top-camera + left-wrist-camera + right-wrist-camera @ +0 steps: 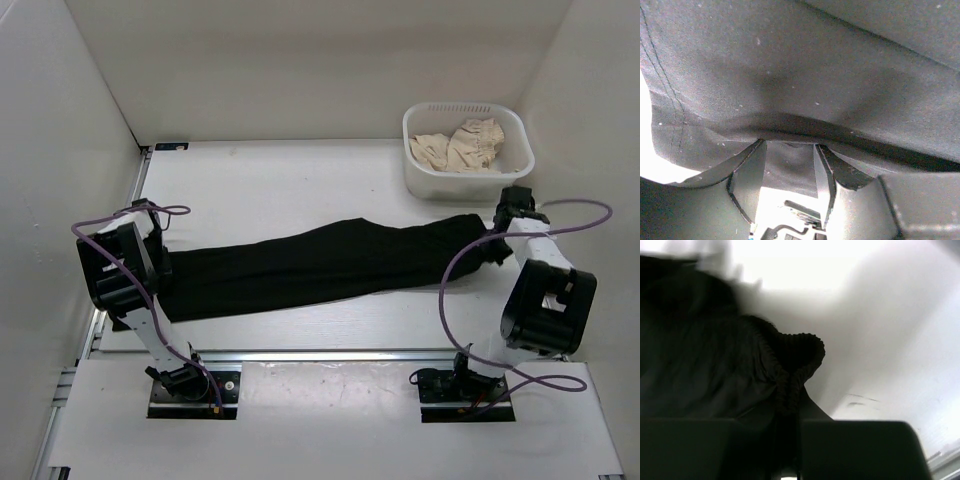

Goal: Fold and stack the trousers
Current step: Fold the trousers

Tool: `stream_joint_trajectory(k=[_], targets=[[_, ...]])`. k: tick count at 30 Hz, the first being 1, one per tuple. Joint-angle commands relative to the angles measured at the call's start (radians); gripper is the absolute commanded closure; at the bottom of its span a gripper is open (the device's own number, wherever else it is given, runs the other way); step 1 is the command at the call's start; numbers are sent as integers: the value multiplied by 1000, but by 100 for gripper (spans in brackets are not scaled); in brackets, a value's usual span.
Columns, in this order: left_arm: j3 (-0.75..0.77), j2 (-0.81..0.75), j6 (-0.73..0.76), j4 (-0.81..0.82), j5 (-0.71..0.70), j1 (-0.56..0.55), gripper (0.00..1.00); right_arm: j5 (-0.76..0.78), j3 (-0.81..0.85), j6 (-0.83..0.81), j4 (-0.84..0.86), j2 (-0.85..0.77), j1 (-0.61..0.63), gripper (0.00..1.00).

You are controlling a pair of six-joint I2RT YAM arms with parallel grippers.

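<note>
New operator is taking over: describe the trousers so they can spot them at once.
Start at the white table: a long dark strip runs across its middle from left to right. That strip is the trousers, lying flat and stretched out. They are black and far larger than the only other fabric, a crumpled beige cloth inside the white basket at the far right corner.

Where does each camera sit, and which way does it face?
Top external: above, behind the bases, looking down on the white table and black soft-fabric trousers; left arm, right arm show.
Left wrist: on the left claw, facing trousers fabric close up; its fingers show.
Right wrist: on the right claw, facing the trousers' bunched edge; its fingers show.
Shared: all see the trousers.
</note>
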Motion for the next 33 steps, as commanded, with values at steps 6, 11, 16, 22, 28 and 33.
stream_joint_trajectory(k=[6,11,16,22,28,33], targets=[[-55,92,-42,152,125,-7,45,-213,237,-290,239,-76,53,100],[-66,92,-42,152,125,-7,45,-181,157,-335,278,15,43,100],[-86,92,-42,152,105,-7,45,-243,77,-334,401,126,-9,95],[-95,83,-42,152,86,-7,45,-273,86,-271,387,246,-18,36],[-104,83,-42,152,86,-7,45,-137,105,-160,277,268,-18,22],[-104,83,-42,143,86,-7,45,19,200,-91,18,266,20,20]])
